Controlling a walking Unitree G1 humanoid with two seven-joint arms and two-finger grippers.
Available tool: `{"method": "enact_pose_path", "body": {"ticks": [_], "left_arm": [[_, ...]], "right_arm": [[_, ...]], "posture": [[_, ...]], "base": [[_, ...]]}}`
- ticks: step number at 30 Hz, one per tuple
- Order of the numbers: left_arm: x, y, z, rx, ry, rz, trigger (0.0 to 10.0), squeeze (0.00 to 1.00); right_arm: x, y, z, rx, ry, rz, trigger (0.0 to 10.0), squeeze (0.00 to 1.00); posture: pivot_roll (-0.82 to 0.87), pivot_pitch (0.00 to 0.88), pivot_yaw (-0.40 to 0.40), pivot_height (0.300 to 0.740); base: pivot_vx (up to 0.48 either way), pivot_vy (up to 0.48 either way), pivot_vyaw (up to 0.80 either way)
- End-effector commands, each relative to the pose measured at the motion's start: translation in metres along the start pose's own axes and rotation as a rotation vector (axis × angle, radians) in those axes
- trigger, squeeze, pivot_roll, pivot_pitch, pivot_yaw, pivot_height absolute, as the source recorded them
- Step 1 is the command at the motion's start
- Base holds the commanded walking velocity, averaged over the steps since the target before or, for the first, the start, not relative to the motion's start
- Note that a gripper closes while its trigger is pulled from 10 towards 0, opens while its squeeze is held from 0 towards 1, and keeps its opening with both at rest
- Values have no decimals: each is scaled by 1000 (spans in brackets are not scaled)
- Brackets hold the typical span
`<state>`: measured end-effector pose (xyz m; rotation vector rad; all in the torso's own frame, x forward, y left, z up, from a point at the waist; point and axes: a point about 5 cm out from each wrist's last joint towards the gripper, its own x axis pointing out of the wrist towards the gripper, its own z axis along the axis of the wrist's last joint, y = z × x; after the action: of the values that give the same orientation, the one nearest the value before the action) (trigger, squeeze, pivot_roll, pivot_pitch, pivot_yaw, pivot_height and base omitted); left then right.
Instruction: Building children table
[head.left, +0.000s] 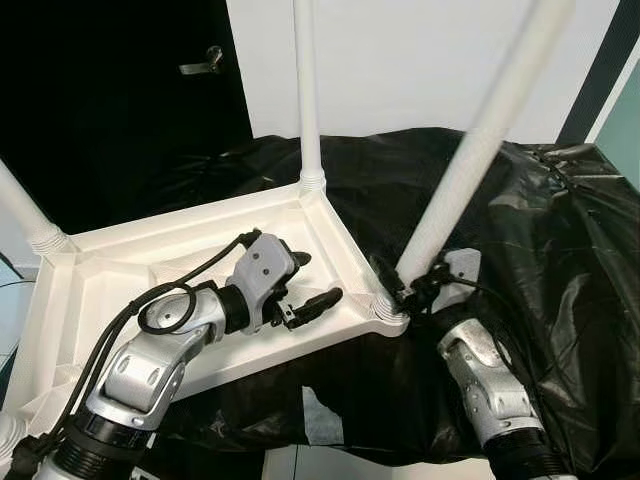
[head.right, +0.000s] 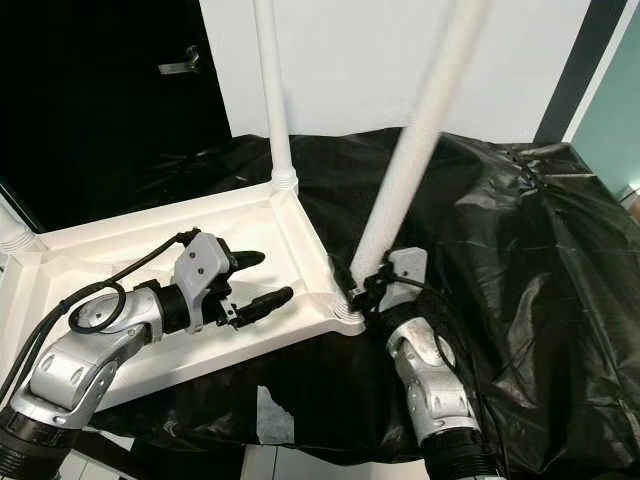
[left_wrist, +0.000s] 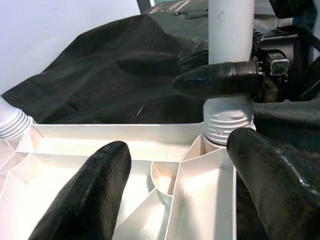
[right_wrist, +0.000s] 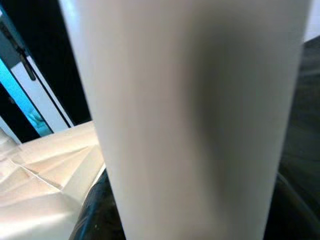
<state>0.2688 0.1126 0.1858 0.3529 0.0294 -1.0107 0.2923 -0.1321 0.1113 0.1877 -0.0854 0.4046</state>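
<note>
The right claw (head.left: 405, 290) grips the base of the white leg (head.left: 470, 160), which stands tilted in the corner socket (left_wrist: 226, 125) of the upturned white table panel (head.left: 90, 290) lying on the black-sheeted tabletop (head.left: 560, 230). The left claw (head.left: 305, 285) hovers wide open over the panel's ribbed underside, just beside that socket. To seat the thread cleanly, bring the leg upright before turning and steady the panel with the left claw.
</note>
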Motion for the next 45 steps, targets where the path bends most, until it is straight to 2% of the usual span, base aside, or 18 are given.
{"method": "enact_pose_path", "body": {"ticks": [1,3,5,6,10,11,16,23,26,27,28,30,31,39,40,41,42,45], "left_arm": [[-2,-1,2,10,8,-45,10000,0],[-3,-2,2,10,8,-45,10000,0],[-3,-1,2,11,8,-44,10000,0],[-3,-1,2,11,8,-44,10000,0],[-3,-1,2,13,9,-43,10000,0],[-3,-1,2,13,9,-43,10000,0],[-4,0,2,15,10,-38,10000,0],[-4,0,2,16,9,-36,10000,0],[-3,2,5,-31,-13,-37,10000,0],[-3,2,5,-31,-13,-37,10000,0],[-2,5,8,-59,-34,-34,10000,792],[-2,6,10,-77,-48,-31,10000,792],[-2,7,13,-106,-70,-43,10000,1000],[2,7,40,-134,-221,-127,10000,984],[4,6,49,-141,-267,-157,10000,0],[4,6,49,-141,-267,-157,10000,0],[5,4,59,-145,-318,-200,10000,0],[5,4,59,-145,-318,-200,10000,0]], "right_arm": [[-20,-3,-44,88,225,-58,10000,0],[-20,-3,-44,86,226,-58,10000,0],[-20,0,-46,-16,243,-28,10000,0],[-20,0,-46,-16,243,-28,10000,0],[-21,10,-48,-219,266,70,10000,0],[-21,10,-48,-219,266,70,10000,0],[-22,14,-50,-350,287,145,10000,0],[-17,17,-41,-349,254,159,10000,0],[-6,16,-15,-304,155,130,10000,0],[-6,16,-15,-304,155,130,10000,0],[-2,15,-5,-298,127,127,10000,0],[1,15,1,-300,112,127,10000,0],[4,14,8,-300,98,137,10000,0],[13,8,34,-354,91,270,10000,0],[15,6,39,-373,101,310,10000,0],[15,6,39,-373,101,310,10000,0],[18,5,44,-388,110,344,10000,0],[18,5,44,-388,110,344,10000,0]], "posture": [[65,0,61,740],[65,0,61,740],[66,0,62,740],[66,0,62,740],[69,0,62,740],[69,0,62,740],[69,0,62,740],[70,0,60,740],[63,0,56,740],[63,0,56,740],[60,0,51,740],[60,0,50,740],[58,0,43,740],[57,0,8,740],[54,0,-2,740],[54,0,-2,740],[52,0,-10,740],[52,0,-10,740]], "base": [[0,0,0],[0,0,0],[0,0,0],[0,0,0],[0,0,0],[0,0,0],[0,0,0],[0,0,0],[0,0,0],[0,0,0],[0,0,0],[0,0,0],[0,0,0],[0,0,0],[0,0,0],[0,0,0],[0,0,0],[0,0,0]]}}
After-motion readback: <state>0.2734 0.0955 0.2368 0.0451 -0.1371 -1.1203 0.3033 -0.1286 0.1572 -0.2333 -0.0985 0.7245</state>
